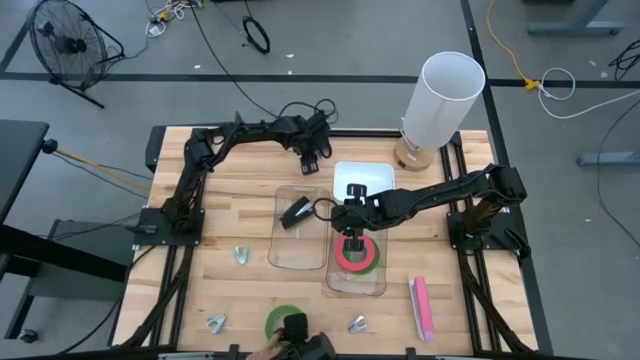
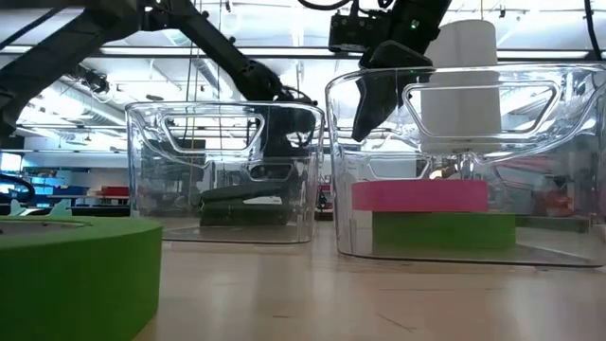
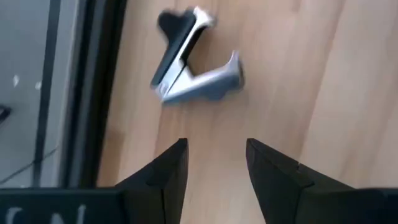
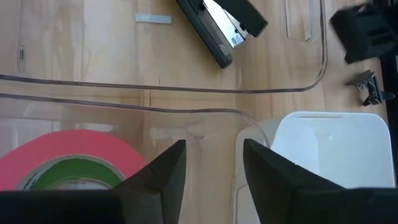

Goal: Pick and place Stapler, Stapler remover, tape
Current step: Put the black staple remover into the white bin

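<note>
In the high view, the right gripper (image 1: 352, 222) is held over the far end of the right bin (image 1: 381, 283), at about 12 o'clock from the red tape (image 1: 356, 254) stacked on a green tape (image 1: 372, 263) inside it. A black stapler (image 1: 296, 212) is seen in the left bin (image 1: 283, 255). The left gripper (image 1: 311, 160) is moving at the far edge of the table (image 1: 240, 210), well apart from the bins. A pink stapler (image 1: 422, 307) lies at 4 o'clock from the right bin, and another green tape (image 1: 275, 319) at the near edge; three removers (image 1: 241, 255) are scattered on the near half. In the low view, the right gripper (image 2: 377, 99) is seen above the right bin (image 2: 568, 161), clear of the red tape (image 2: 419, 196) resting on the green one (image 2: 443, 230). In the left wrist view, the left gripper's fingers (image 3: 168, 171) are spread apart, nothing between them, with a remover (image 3: 189, 59) on the wood beyond. In the right wrist view, the right fingers (image 4: 165, 171) are likewise parted and empty above the bin wall, with the red tape (image 4: 43, 152) just beside them and the stapler (image 4: 221, 25) beyond.
</note>
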You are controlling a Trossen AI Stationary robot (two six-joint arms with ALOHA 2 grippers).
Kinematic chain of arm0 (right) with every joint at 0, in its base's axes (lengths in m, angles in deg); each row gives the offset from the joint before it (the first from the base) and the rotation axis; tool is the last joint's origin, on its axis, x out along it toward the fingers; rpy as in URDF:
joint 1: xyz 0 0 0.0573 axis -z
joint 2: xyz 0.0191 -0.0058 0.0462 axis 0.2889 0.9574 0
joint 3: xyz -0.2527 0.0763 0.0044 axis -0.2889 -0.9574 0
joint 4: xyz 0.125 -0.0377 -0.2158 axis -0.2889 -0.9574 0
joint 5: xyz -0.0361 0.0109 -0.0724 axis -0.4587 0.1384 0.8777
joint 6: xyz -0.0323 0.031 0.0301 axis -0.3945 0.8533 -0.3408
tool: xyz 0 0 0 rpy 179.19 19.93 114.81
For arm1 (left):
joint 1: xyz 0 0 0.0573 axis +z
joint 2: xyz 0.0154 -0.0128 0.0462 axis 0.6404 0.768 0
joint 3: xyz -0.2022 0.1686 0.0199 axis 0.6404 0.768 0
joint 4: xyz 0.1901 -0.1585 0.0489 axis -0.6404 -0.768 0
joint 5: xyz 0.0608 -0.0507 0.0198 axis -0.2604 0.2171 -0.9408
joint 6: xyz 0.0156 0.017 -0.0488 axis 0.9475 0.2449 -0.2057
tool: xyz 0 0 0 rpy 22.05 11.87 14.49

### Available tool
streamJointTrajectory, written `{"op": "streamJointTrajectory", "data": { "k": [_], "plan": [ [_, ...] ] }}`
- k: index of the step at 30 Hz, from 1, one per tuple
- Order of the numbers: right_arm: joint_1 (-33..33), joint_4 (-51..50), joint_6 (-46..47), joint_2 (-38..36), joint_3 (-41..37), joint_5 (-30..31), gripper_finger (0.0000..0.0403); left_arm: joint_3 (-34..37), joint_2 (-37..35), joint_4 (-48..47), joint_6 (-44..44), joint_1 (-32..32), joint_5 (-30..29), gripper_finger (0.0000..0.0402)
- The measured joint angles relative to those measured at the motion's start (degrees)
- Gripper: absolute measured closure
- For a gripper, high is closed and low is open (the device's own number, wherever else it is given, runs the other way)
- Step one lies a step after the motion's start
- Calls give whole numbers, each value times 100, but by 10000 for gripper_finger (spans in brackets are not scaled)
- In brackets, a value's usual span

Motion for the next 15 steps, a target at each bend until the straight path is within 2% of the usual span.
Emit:
{"op": "streamJointTrajectory", "data": {
  "k": [2,4,9,15],
  "plan": [
    [0,-11,-16,1,0,0,240,-252,-4,-433,-11,12,-218,232],
    [0,-1,-65,1,0,6,240,-494,-4,-519,-80,43,-184,232],
    [2,22,-33,1,2,46,240,-679,10,432,-342,157,952,232],
    [0,0,-17,1,2,45,240,-675,459,458,-602,280,1353,243]
  ]
}}
